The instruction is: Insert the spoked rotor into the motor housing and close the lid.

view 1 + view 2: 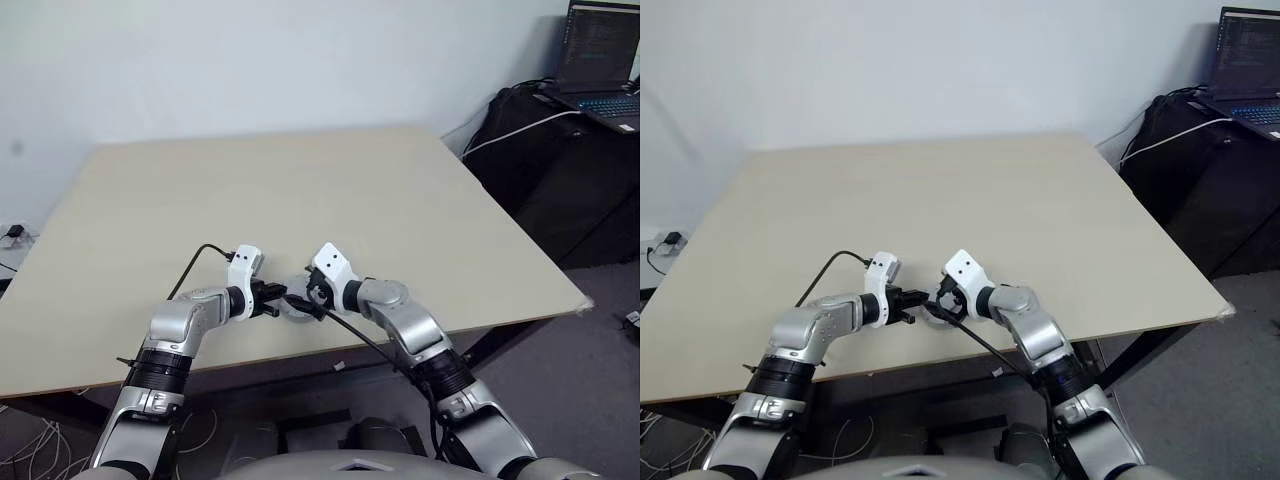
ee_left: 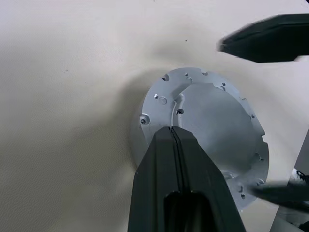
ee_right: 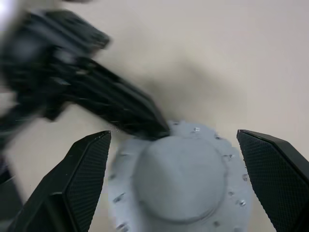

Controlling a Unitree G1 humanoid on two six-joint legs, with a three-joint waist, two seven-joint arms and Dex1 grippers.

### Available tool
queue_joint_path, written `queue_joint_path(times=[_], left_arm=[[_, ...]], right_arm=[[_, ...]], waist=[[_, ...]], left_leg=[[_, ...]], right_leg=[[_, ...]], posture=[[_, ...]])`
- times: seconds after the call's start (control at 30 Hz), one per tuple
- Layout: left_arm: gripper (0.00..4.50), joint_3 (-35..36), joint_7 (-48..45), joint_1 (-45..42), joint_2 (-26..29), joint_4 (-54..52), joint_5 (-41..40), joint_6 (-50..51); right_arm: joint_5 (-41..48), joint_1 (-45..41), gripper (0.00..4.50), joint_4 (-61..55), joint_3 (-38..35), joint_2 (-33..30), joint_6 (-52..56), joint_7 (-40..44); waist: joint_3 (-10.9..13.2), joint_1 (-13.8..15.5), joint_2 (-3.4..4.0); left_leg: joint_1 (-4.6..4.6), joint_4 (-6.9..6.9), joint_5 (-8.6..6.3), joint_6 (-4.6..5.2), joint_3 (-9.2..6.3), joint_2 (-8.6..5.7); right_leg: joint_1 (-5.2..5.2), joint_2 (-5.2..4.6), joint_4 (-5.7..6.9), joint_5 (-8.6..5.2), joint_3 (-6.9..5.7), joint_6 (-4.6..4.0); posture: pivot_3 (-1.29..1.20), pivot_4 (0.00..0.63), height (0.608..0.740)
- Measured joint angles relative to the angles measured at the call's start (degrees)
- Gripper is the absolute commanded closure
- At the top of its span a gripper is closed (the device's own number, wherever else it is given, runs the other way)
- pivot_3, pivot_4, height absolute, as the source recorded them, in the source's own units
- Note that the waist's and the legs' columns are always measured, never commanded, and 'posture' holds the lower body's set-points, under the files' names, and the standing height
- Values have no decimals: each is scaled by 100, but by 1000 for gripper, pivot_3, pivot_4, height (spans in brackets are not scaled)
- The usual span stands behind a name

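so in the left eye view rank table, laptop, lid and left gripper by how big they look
1. table, by far
2. laptop, though distance shrinks it
3. lid and left gripper: both tiny and partly hidden, too close to rank

No readable text, labels, brands or numbers anywhere. The open black laptop [image 1: 600,62] on the dark side table at the far right has lines of text on its screen, far too small to make out. The round grey metal lid [image 2: 207,135] on the beige table shows only screw holes, no markings or engraving. The white wrist housings on both arms are blank apart from two small dark dots.
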Motion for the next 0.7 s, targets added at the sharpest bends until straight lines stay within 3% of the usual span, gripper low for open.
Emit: queue_joint_path(times=[0.23, 0.7], left_arm=[[4500, -1, 2, -11, -34, 0, 2, -6], [4500, -32, -20, -32, -90, 1, 13, -20]], right_arm=[[396, 279, 18, -777, -623, -99, 1076, -423], [1427, 215, 18, -1137, -3089, 1583, 4293, -2459]], waist=[[13, 40, -9], [20, 128, 2]], left_leg=[[-6, 0, -9, -16, -2, 0], [-21, -4, -13, -15, -4, -1]], right_leg=[[-6, -6, 0, 0, -7, -1], [-21, -8, -3, 1, -11, -11]], posture=[[0, 0, 740], [0, 0, 740]])
